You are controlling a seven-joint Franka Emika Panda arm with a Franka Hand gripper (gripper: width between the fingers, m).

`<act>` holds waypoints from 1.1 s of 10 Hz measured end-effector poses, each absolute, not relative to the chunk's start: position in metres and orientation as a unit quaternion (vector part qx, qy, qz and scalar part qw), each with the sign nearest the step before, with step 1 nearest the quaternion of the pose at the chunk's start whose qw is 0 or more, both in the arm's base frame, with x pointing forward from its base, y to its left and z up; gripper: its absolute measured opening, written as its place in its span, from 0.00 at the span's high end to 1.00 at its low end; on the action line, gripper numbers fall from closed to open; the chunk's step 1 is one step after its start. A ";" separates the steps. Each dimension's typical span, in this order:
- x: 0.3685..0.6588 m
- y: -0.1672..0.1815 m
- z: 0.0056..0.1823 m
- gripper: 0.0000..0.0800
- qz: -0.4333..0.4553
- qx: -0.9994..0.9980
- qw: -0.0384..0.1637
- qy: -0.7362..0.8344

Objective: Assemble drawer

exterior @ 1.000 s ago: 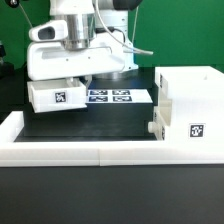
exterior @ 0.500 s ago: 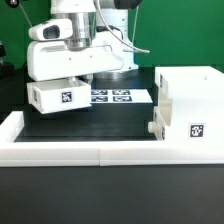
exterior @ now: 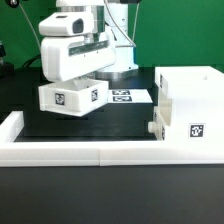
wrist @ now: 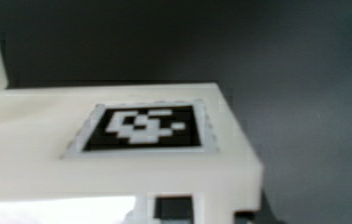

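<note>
My gripper (exterior: 78, 82) is shut on a small white tray (exterior: 72, 97) with a black-and-white tag and holds it tilted just above the black table. The fingers are hidden behind the hand and the tray. In the wrist view the tray (wrist: 137, 150) fills the lower left of the frame from close up, with its tag (wrist: 146, 130) facing the camera. The tall white cabinet shell (exterior: 190, 100) stands at the exterior view's right. A second small white part (exterior: 156, 129) juts out at its lower left side.
The marker board (exterior: 128, 96) lies flat on the table behind the held tray. A long low white border wall (exterior: 100, 152) runs along the front, with a raised end (exterior: 10, 128) at the exterior view's left. The arm's base stands at the back.
The gripper and the tray have moved towards the exterior view's right and turned, so the tray now sits tilted and partly in front of the marker board.
</note>
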State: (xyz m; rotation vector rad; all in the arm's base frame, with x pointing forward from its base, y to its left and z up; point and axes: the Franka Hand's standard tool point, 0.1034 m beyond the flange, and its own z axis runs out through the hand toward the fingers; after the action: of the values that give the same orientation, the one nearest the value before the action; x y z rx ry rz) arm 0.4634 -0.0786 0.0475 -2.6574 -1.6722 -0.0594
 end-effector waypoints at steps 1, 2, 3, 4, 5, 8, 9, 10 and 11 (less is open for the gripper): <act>0.461 -0.080 0.046 0.95 -0.018 -0.837 0.001 -0.547; 0.461 -0.080 0.046 0.95 -0.017 -0.822 0.001 -0.569; 0.461 -0.081 0.046 0.95 -0.015 -0.798 -0.001 -0.603; 0.461 -0.081 0.046 0.95 -0.015 -0.795 -0.001 -0.606; 0.461 -0.080 0.046 0.95 -0.013 -0.792 0.001 -0.610; 0.481 -0.055 0.055 0.95 0.012 -0.744 0.009 -0.668; 0.488 -0.049 0.056 0.95 0.015 -0.740 0.012 -0.672; 0.487 -0.051 0.054 0.95 0.014 -0.742 0.012 -0.670; 0.485 -0.052 0.053 0.95 0.015 -0.743 0.013 -0.669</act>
State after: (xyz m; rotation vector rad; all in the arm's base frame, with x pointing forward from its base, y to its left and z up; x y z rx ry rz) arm 0.4853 -0.0521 0.0534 -2.3144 -2.0861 0.0472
